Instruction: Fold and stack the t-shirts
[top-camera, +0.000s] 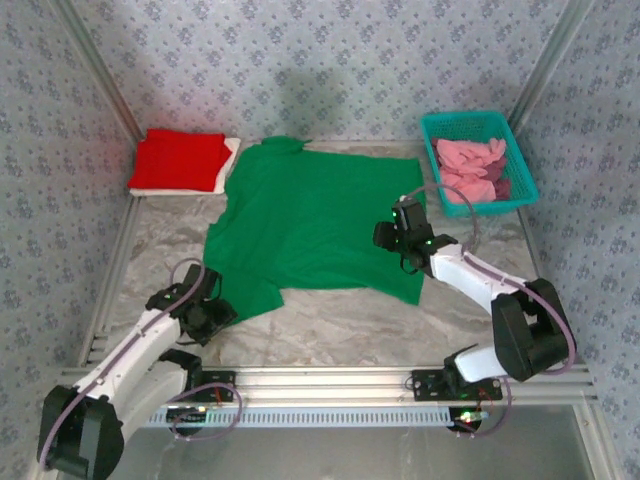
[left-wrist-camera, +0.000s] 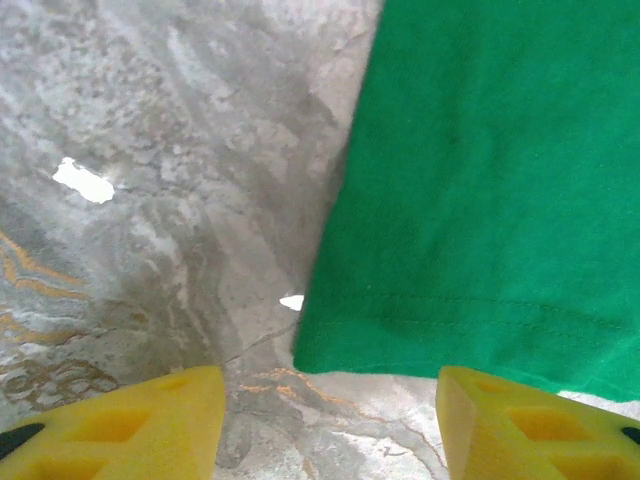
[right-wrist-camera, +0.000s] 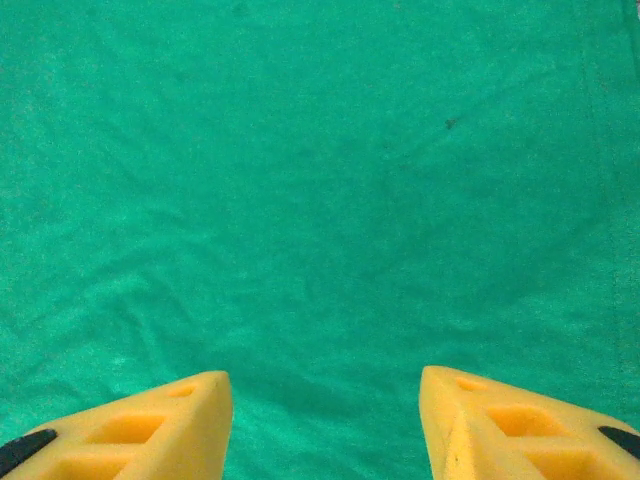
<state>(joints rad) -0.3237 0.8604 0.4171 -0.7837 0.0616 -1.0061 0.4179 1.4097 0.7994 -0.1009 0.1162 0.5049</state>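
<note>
A bright green t-shirt (top-camera: 310, 225) lies spread flat across the middle of the table. My left gripper (top-camera: 210, 315) stands open at its near left corner. In the left wrist view that hemmed corner (left-wrist-camera: 500, 200) lies just ahead of the left gripper (left-wrist-camera: 330, 420), with only bare table between the yellow fingers. Over the shirt's right side my right gripper (top-camera: 395, 235) hovers open, and green cloth (right-wrist-camera: 320, 180) spreads under the right gripper (right-wrist-camera: 325, 420). A folded red t-shirt (top-camera: 180, 158) rests on a folded white one (top-camera: 232, 150) at the back left.
A teal mesh basket (top-camera: 465, 118) at the back right holds a pink shirt (top-camera: 470, 160) and a maroon one (top-camera: 503, 187). Marbled grey table (top-camera: 340, 320) shows in front of the green shirt. Patterned walls close in the back and both sides.
</note>
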